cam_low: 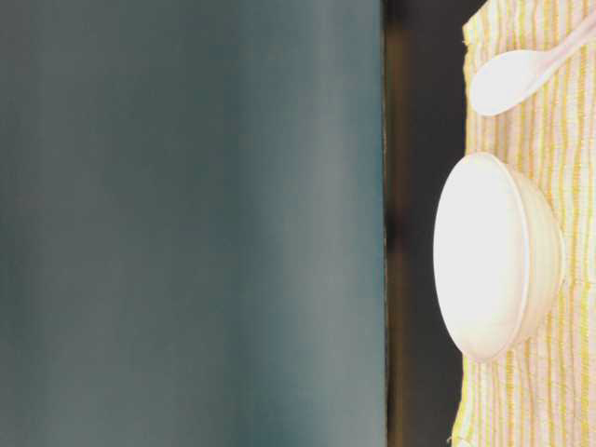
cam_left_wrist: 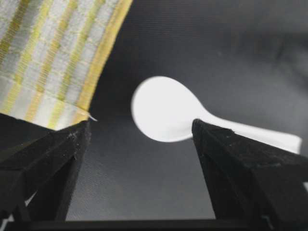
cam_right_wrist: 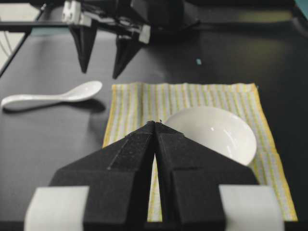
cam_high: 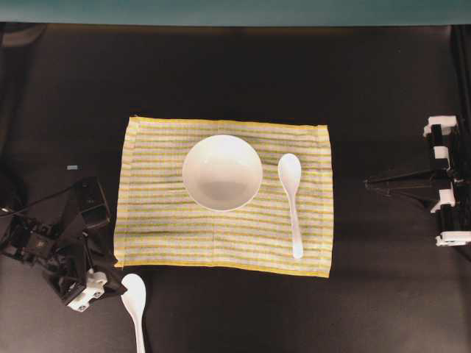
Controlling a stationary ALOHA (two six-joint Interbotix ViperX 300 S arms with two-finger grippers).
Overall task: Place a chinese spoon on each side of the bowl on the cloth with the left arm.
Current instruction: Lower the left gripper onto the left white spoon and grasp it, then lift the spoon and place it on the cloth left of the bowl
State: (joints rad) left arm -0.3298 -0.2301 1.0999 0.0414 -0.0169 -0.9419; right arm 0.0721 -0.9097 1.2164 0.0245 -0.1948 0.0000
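Observation:
The white bowl [cam_high: 222,172] sits on the striped yellow cloth [cam_high: 221,243]. One white chinese spoon [cam_high: 292,198] lies on the cloth just right of the bowl, scoop toward the back. A second chinese spoon [cam_high: 135,298] lies on the black table off the cloth's front left corner. My left gripper [cam_high: 112,278] hovers open just left of that spoon's scoop. In the left wrist view the scoop [cam_left_wrist: 166,113] lies ahead of the open gripper [cam_left_wrist: 140,125], beside the cloth corner [cam_left_wrist: 53,57]. My right gripper [cam_right_wrist: 155,123] is shut and empty, facing the bowl [cam_right_wrist: 216,132].
The right arm [cam_high: 441,184] rests at the table's right edge, well off the cloth. A small pale tag [cam_high: 72,168] lies on the table at the left. Black tabletop [cam_high: 383,294] surrounds the cloth on all sides.

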